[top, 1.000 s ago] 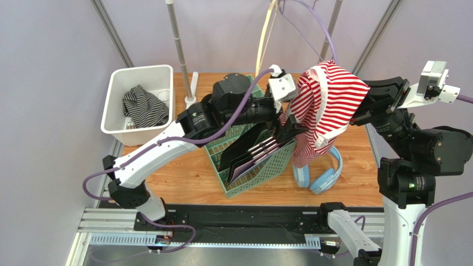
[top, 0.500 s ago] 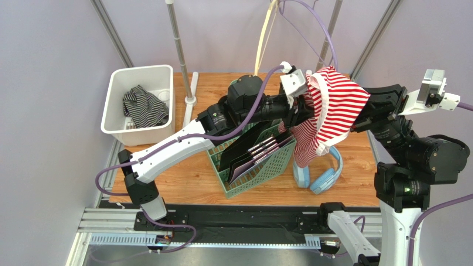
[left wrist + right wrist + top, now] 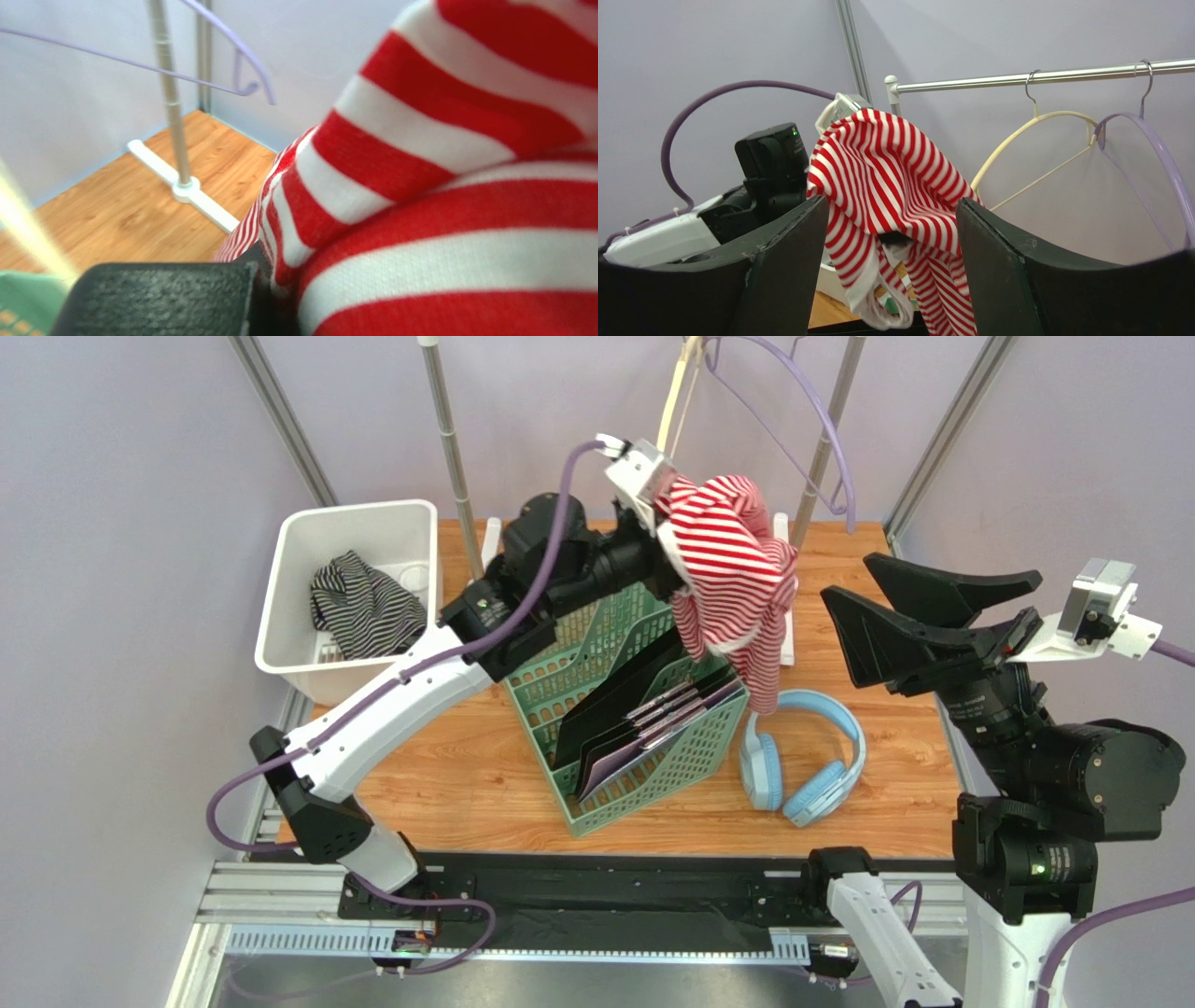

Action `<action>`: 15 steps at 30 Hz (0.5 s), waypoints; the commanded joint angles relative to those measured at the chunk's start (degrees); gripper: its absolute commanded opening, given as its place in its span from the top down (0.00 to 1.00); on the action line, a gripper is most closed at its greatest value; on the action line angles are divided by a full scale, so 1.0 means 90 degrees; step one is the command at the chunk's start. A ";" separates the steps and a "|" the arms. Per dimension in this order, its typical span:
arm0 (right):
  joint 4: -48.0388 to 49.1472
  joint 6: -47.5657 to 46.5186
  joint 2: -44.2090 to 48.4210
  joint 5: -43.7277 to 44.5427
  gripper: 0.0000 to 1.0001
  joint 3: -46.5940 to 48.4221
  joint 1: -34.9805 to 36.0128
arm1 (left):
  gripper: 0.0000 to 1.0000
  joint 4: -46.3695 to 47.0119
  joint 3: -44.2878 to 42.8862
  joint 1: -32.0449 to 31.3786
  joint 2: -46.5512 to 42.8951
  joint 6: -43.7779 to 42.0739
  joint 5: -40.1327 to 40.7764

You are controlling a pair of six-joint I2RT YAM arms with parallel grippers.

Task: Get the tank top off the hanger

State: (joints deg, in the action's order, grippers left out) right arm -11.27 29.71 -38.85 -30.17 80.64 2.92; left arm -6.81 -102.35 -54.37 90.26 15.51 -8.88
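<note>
The red-and-white striped tank top dangles bunched from my left gripper, which is shut on its upper fold above the green basket. In the left wrist view the tank top fills the right side, pinched at my left gripper. My right gripper stands open to the right, apart from the cloth. In the right wrist view the tank top shows between and beyond the spread fingers of my right gripper. A purple hanger and a cream hanger hang bare on the rail.
A white bin at the back left holds a dark striped garment. The green basket with dark folders stands mid-table, blue headphones beside it on the right. A rack pole rises at the back.
My left gripper shut on the tank top and carried it toward the back. My right gripper opened, let go of the cloth and stayed about where it was.
</note>
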 commanded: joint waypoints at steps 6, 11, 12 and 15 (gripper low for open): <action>-0.0672 -0.0469 0.0078 0.0198 0.26 -0.0317 -0.0012 | 1.00 -0.2025 -0.1459 0.1448 -0.0838 0.0113 0.0147; -0.0896 -0.0713 0.0205 0.0286 0.26 -0.0435 -0.0012 | 1.00 -0.3255 -0.1919 0.2697 -0.1083 -0.0092 0.0245; -0.0955 -0.0752 0.0234 0.0325 0.26 -0.0454 -0.0021 | 1.00 -0.3422 -0.1977 0.2904 -0.1122 -0.0141 0.0197; -0.1033 -0.0889 0.0342 0.0394 0.26 -0.0464 -0.0012 | 1.00 -0.4095 -0.2212 0.3685 -0.1123 -0.0374 0.0138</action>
State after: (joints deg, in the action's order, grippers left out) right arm -19.16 24.53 -37.50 -28.38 76.44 2.92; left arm -34.37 -118.80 -27.51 81.38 15.66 -7.75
